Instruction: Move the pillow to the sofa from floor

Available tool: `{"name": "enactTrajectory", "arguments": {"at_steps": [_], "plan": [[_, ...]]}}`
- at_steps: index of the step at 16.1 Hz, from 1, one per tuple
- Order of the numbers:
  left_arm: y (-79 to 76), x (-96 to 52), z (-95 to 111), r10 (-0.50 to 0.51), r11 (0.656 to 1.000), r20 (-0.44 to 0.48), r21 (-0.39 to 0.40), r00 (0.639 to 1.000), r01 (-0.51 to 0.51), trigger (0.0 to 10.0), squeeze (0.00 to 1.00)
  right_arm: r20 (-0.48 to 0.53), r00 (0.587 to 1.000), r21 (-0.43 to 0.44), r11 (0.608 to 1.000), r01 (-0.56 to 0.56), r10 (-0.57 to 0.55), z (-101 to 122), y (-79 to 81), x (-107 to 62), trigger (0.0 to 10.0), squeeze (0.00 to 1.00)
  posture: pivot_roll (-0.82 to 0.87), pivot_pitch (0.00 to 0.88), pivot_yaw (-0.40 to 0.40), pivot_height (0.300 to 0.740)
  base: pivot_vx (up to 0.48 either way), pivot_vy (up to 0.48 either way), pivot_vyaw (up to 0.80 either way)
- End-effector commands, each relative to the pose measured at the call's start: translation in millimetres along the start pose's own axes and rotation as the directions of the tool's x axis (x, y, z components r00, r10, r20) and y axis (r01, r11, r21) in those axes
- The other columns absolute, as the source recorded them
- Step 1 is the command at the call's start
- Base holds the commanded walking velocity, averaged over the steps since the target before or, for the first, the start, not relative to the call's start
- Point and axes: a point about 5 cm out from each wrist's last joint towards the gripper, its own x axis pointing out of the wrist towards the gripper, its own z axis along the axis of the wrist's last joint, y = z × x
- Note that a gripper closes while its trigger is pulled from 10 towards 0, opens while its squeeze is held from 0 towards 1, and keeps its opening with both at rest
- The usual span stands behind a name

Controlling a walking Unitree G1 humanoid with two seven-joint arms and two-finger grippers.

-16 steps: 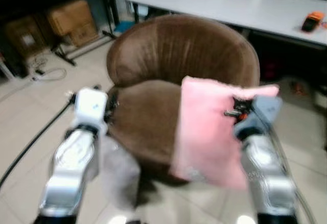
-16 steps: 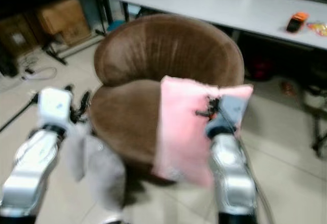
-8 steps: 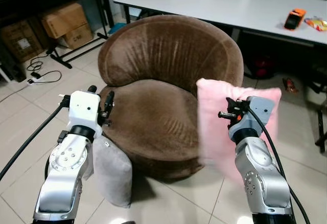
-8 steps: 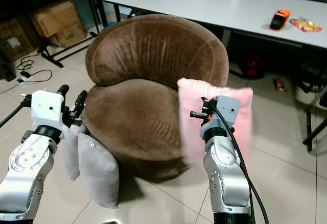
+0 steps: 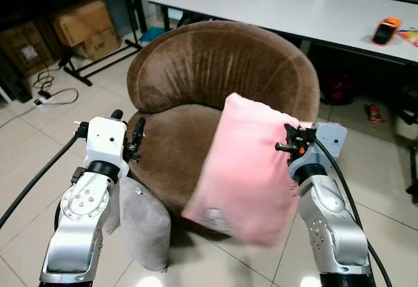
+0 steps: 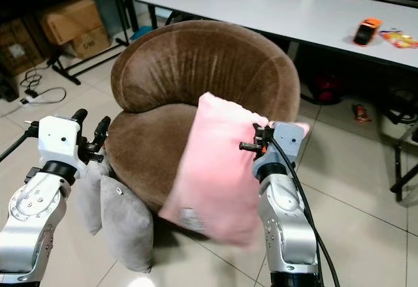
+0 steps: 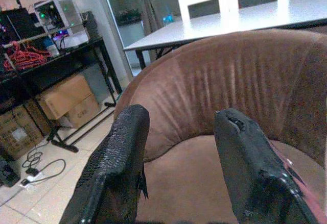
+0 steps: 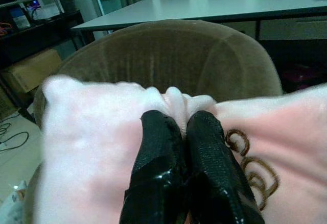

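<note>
left gripper (image 7: 179, 173): fingers spread, empty, lower left beside grey cushions (image 5: 144, 225) | pink pillow (image 5: 245, 169): centre, hanging over brown sofa (image 5: 222, 71) front edge, off floor | right gripper (image 8: 181, 132): pinching pillow's upper edge | handling: likely soft, light, floppy; corner pinch suffices.

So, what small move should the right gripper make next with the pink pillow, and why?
Probably carry it a little further forward over the seat before opening. The right gripper is pinched shut on the pink pillow's top edge, and the pillow hangs off the front of the brown round sofa, its lower part below seat level. The left gripper is open, holding nothing.
</note>
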Motion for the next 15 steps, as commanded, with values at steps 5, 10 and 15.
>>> {"name": "enactTrajectory", "arguments": {"at_steps": [5,10,15], "plan": [[-1.2,-2.3,2.7,-0.003,1.0,0.011,0.008,1.0,0.003,10.0,0.0,0.054,0.998,0.009,1.0,-0.021,0.021,10.2,2.9,5.0,10.0,0.0,-0.04,0.0,0.03,0.74,0.337,0.0,0.0],[-1.4,-1.5,2.7,-0.008,1.0,0.012,0.016,1.0,0.008,10.0,0.0,0.049,0.999,0.006,1.0,-0.014,0.014,9.8,1.7,6.7,10.0,0.0,-0.04,0.0,0.033,0.74,0.336,0.0,0.0],[-0.7,-2.8,2.2,-0.005,1.0,0.011,0.02,1.0,0.005,10.0,0.0,0.032,0.996,-0.007,0.997,-0.083,0.083,9.7,7.7,7.6,10.0,0.0,-0.04,0.0,0.029,0.74,0.337,0.0,0.0]]}}
